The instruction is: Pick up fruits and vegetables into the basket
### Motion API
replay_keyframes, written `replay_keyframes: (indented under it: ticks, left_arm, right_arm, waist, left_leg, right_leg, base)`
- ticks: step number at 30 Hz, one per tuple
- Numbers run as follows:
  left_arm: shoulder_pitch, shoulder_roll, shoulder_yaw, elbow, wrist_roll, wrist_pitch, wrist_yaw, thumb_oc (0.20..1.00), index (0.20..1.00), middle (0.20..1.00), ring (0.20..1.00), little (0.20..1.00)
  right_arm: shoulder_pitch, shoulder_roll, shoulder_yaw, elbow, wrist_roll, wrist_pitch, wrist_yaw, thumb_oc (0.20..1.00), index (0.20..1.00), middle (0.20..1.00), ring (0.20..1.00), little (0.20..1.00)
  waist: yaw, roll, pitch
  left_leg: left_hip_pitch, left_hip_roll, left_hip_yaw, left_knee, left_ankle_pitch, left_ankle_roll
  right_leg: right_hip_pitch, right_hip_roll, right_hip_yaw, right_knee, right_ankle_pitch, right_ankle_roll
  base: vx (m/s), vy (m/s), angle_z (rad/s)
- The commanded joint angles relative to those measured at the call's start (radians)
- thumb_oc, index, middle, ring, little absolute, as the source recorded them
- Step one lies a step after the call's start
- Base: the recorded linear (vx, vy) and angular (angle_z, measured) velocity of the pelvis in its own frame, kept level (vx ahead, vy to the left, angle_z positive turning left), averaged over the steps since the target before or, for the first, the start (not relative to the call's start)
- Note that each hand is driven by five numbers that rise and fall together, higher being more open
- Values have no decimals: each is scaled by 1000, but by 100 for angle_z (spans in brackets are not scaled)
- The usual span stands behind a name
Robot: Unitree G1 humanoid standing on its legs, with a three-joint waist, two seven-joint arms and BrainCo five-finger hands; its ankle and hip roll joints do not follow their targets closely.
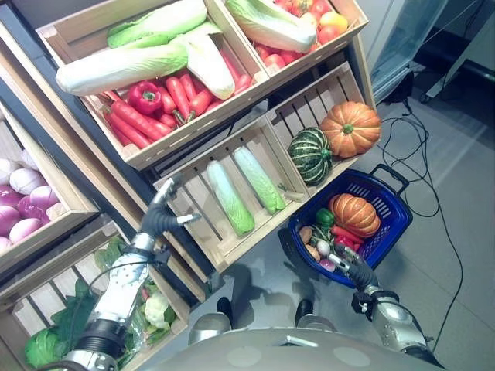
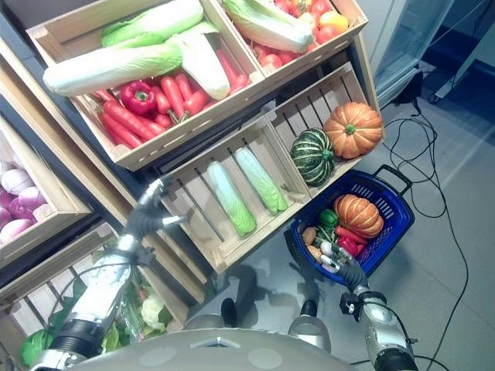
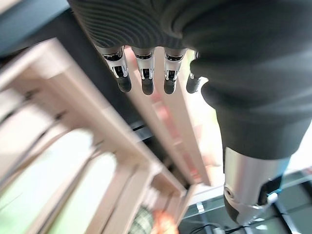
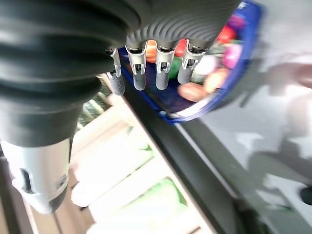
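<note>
Already partway: blue basket on floor holds orange pumpkin plus smaller vegetables. Two pale green cabbages lie in crate ahead, striped squash and second pumpkin in next crate. Left hand near cabbage crate, fingers straight, empty. Right hand at basket rim, fingers relaxed, nothing held

Blue basket of vegetables beside wooden crates, orange pumpkin inside
</note>
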Motion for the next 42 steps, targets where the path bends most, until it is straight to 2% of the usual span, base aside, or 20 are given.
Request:
replay_keyframes:
  ticks: [1, 3, 4, 6, 7, 8, 9, 10, 11, 16, 19, 22, 26, 30, 34, 35, 37, 42]
  left_arm:
    - [-46, 60, 42, -45, 217, -140, 201, 1000, 1000, 1000, 1000, 1000]
    - [-67, 79, 32, -52, 330, -136, 300, 1000, 1000, 1000, 1000, 1000]
    - [-92, 95, 17, -54, 433, -112, 378, 1000, 1000, 1000, 1000, 1000]
    - [-158, 136, -27, -41, 604, -26, 511, 1000, 1000, 1000, 1000, 1000]
    - [-165, 137, -33, -37, 624, -17, 524, 1000, 1000, 1000, 1000, 1000]
    - [-230, 188, -85, -5, 671, 55, 581, 1000, 1000, 1000, 1000, 1000]
    - [-230, 188, -85, -5, 671, 55, 581, 1000, 1000, 1000, 1000, 1000]
    - [-299, 234, -140, 31, 677, 119, 599, 1000, 1000, 1000, 1000, 1000]
    - [-304, 235, -144, 35, 682, 124, 598, 1000, 1000, 1000, 1000, 1000]
    - [-452, 325, -262, 141, 759, 240, 653, 1000, 1000, 1000, 1000, 1000]
    - [-549, 374, -319, 216, 768, 298, 648, 1000, 1000, 1000, 1000, 1000]
    - [-632, 401, -373, 286, 815, 342, 650, 1000, 1000, 1000, 1000, 1000]
    - [-693, 388, -426, 376, 814, 388, 586, 1000, 1000, 1000, 1000, 1000]
    - [-723, 364, -444, 437, 824, 388, 532, 1000, 1000, 1000, 1000, 1000]
    - [-751, 336, -459, 490, 816, 440, 471, 1000, 1000, 1000, 1000, 1000]
    - [-756, 333, -463, 501, 808, 451, 464, 1000, 1000, 1000, 1000, 1000]
    - [-772, 326, -463, 540, 805, 478, 435, 1000, 1000, 1000, 1000, 1000]
    - [-786, 333, -470, 587, 823, 532, 387, 1000, 1000, 1000, 1000, 1000]
  right_arm:
    - [-18, -15, -28, -93, 6, -71, -38, 1000, 1000, 1000, 1000, 1000]
    - [-15, -28, -36, -129, -3, -79, -49, 1000, 1000, 1000, 1000, 1000]
    - [-18, -40, -38, -154, -2, -84, -58, 1000, 1000, 1000, 1000, 1000]
    - [-28, -70, -42, -195, -6, -96, -73, 1000, 1000, 1000, 1000, 1000]
    - [-29, -72, -43, -198, -6, -96, -73, 1000, 1000, 1000, 1000, 1000]
    - [-39, -100, -42, -228, -9, -100, -75, 1000, 1000, 1000, 1000, 1000]
    - [-39, -100, -42, -228, -9, -100, -75, 1000, 1000, 1000, 1000, 1000]
    - [-47, -139, -42, -263, -11, -108, -72, 1000, 1000, 1000, 1000, 1000]
    - [-47, -140, -43, -264, -11, -109, -72, 1000, 1000, 1000, 1000, 1000]
    - [-86, -209, -42, -330, -8, -127, -77, 1000, 1000, 1000, 1000, 1000]
    - [-126, -244, -41, -364, -5, -139, -88, 1000, 1000, 1000, 1000, 1000]
    - [-154, -267, -40, -383, -4, -145, -97, 1000, 1000, 1000, 1000, 1000]
    - [-178, -295, -43, -403, -5, -152, -111, 1000, 1000, 1000, 1000, 1000]
    - [-199, -308, -47, -423, -5, -156, -122, 1000, 1000, 1000, 1000, 1000]
    - [-225, -322, -56, -462, -7, -153, -145, 1000, 1000, 1000, 1000, 1000]
    - [-227, -324, -58, -468, -8, -153, -148, 1000, 1000, 1000, 1000, 1000]
    - [-237, -329, -66, -497, -5, -151, -158, 1000, 1000, 1000, 1000, 1000]
    - [-236, -341, -82, -545, 3, -152, -166, 1000, 1000, 1000, 1000, 1000]
  waist:
    - [-41, -23, 37]
    - [-57, -13, 47]
    - [-71, -4, 57]
    - [-103, 18, 80]
    - [-104, 20, 81]
    - [-133, 38, 99]
    - [-133, 38, 99]
    - [-167, 61, 120]
    - [-167, 62, 121]
    - [-240, 93, 181]
    - [-284, 107, 227]
    - [-309, 111, 257]
    - [-334, 114, 285]
    - [-344, 111, 304]
    - [-360, 103, 334]
    - [-360, 104, 335]
    - [-367, 98, 355]
    - [-371, 93, 359]
  left_leg:
    - [-63, -33, 12, 121, -138, 51]
    - [-86, -32, 15, 150, -143, 47]
    - [-104, -31, 17, 172, -146, 45]
    - [-136, -30, 26, 206, -149, 40]
    - [-139, -30, 27, 208, -149, 39]
    - [-155, -29, 37, 220, -144, 34]
    - [-155, -29, 37, 220, -144, 34]
    - [-172, -31, 52, 226, -138, 30]
    - [-174, -31, 54, 226, -138, 29]
    - [-237, -35, 97, 273, -137, 19]
    - [-291, -38, 129, 307, -134, 16]
    - [-323, -36, 149, 321, -131, 13]
    - [-357, -30, 167, 342, -127, 5]
    - [-395, -19, 180, 373, -129, 1]
    - [-451, -9, 193, 424, -135, 2]
    - [-453, -9, 182, 440, -161, -7]
    - [-490, -3, 186, 473, -167, -5]
    - [-570, 3, 194, 528, -178, -2]
  right_leg:
    - [-80, -40, 11, 167, -102, 6]
    - [-108, -44, 20, 194, -111, 1]
    - [-132, -46, 28, 218, -119, -5]
    - [-184, -53, 44, 264, -135, -11]
    - [-189, -54, 46, 268, -137, -12]
    - [-221, -57, 61, 294, -145, -14]
    - [-221, -57, 61, 294, -145, -14]
    - [-256, -59, 80, 319, -156, -15]
    - [-259, -59, 81, 321, -158, -15]
    - [-367, -61, 130, 377, -168, -19]
    - [-452, -60, 163, 416, -165, -19]
    - [-498, -52, 184, 438, -166, -21]
    - [-543, -49, 199, 458, -166, -21]
    - [-579, -48, 205, 477, -166, -23]
    - [-631, -42, 216, 509, -167, -28]
    - [-632, -40, 224, 527, -198, -19]
    - [-662, -36, 229, 543, -198, -21]
    - [-738, -35, 239, 580, -199, -24]
  base:
    - [13, 38, -8]
    - [-1, 49, -6]
    - [-18, 64, -13]
    - [-47, 106, -11]
    - [-49, 161, -9]
    - [-19, 93, -7]
    - [-20, 192, -25]
    - [-2, 106, -22]
    - [-14, 140, -31]
    - [-49, 98, -25]
    - [-75, 79, -28]
    - [-64, 37, -17]
    - [-29, 27, -8]
    - [-29, 3, -7]
    - [-1, 14, -2]
    - [58, 33, 6]
    - [5, 21, 4]
    - [-6, 3, 0]
